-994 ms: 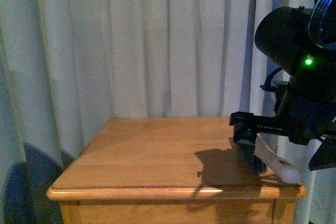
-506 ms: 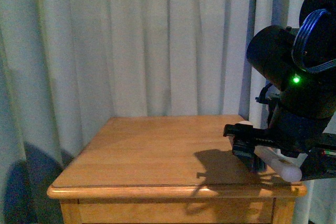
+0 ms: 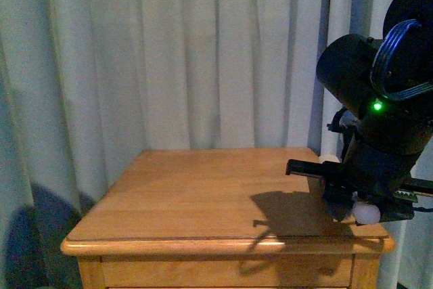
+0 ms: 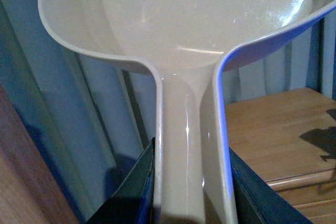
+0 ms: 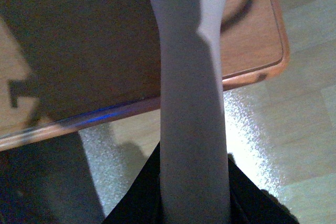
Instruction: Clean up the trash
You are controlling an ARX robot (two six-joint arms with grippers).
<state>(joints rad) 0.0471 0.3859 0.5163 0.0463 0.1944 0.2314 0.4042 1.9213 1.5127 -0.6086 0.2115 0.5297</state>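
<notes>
Your right gripper [image 3: 346, 202] has swung its clamped white handle [image 3: 367, 213] end-on toward you. That pale lump just behind it is the far part of the same handle. Your left gripper [image 4: 191, 198], clasping the dustpan [image 4: 184, 35], hangs well apart.

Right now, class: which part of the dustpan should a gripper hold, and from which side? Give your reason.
Its handle, approached from the free end, with the jaws across its two sides. The handle is straight and narrow, while the scoop flares too wide to clamp. The left gripper holds it this way.
</notes>
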